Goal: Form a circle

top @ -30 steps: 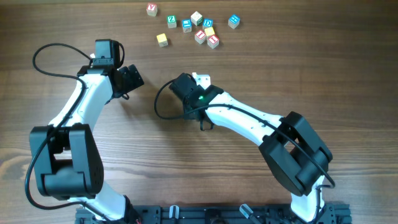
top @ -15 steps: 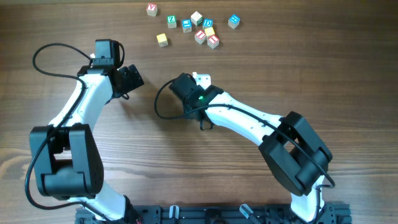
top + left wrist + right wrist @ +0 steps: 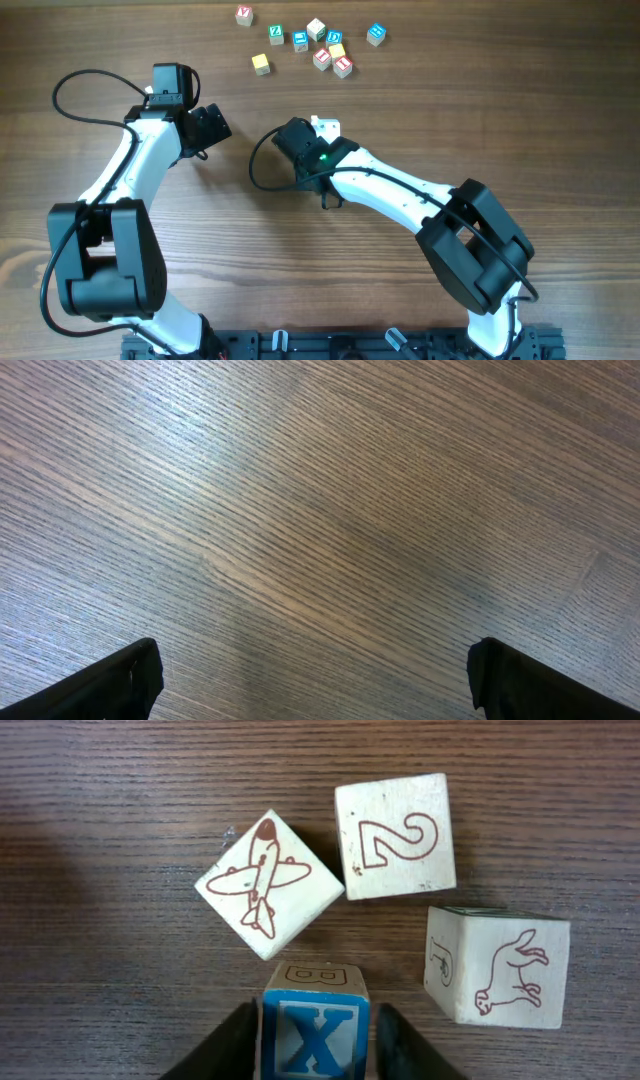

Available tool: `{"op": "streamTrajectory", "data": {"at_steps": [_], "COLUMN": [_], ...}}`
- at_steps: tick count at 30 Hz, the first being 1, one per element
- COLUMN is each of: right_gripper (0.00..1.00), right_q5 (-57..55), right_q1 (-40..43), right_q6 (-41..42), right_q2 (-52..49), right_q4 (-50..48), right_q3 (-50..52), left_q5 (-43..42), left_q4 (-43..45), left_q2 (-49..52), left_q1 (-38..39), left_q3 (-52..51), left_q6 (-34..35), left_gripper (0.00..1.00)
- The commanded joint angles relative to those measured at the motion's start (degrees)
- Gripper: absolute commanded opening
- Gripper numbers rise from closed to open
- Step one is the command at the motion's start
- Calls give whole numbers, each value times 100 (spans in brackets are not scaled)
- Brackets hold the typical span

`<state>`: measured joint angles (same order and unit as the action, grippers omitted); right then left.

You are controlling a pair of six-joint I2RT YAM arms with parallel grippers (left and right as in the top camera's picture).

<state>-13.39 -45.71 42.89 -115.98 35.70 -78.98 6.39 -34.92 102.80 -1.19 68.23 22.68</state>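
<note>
Circle (image 3: 395, 835) unfinished at mid-tabletop (image 3: 520, 110) under right wrist, three whitish cubes (image 3: 268, 885) arced just beyond blue X cube (image 3: 315, 1030), which sits between right jaws (clamped or barely clear, cannot tell); left jaws wide apart over wood grain, left of centre.

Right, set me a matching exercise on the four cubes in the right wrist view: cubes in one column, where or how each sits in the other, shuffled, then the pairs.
Cubes:
1. airplane cube
2. "2" cube
3. animal cube
4. blue X cube

Places:
A. farthest right in the picture
B. between the fingers of the right gripper
C. turned cornerwise, farthest left
D. highest in the picture, nearly square to the frame

Pairs: 1-C, 2-D, 3-A, 4-B
</note>
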Motion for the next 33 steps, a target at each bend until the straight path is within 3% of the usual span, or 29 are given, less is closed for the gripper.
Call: {"op": "streamTrajectory", "data": {"at_steps": [1, 9, 12, 15, 19, 20, 27, 33], "right_gripper": [43, 45, 36, 24, 13, 5, 4, 4], "right_q5": [-146, -201, -155, 295, 778, 844, 863, 1506], "right_q1": [4, 15, 208, 588, 835, 852, 826, 809], "right_q6": [81, -363, -492, -1084, -1274, -1270, -739, -374], "right_q2": [-92, 116, 350, 468, 468, 468, 289, 282], "right_q4": [-11, -7, 568, 1427, 1611, 1552, 2568, 1829], "right_q3": [72, -192, -772, -2151, -3025, -3029, -2389, -885], "left_q5": [55, 55, 55, 55, 57, 55, 57, 57], "left_q4": [2, 2, 2, 2, 2, 2, 2, 2], "left_q2": [-90, -90, -90, -90, -90, -90, -90, -90], "left_q1": [-26, -26, -26, -26, -26, -26, -26, -26], "left_q3": [46, 46, 46, 46, 46, 46, 46, 46], "left_q6": [52, 52, 52, 52, 52, 52, 52, 52], "left_gripper": [100, 100, 100, 100, 100, 100, 100, 100]}}
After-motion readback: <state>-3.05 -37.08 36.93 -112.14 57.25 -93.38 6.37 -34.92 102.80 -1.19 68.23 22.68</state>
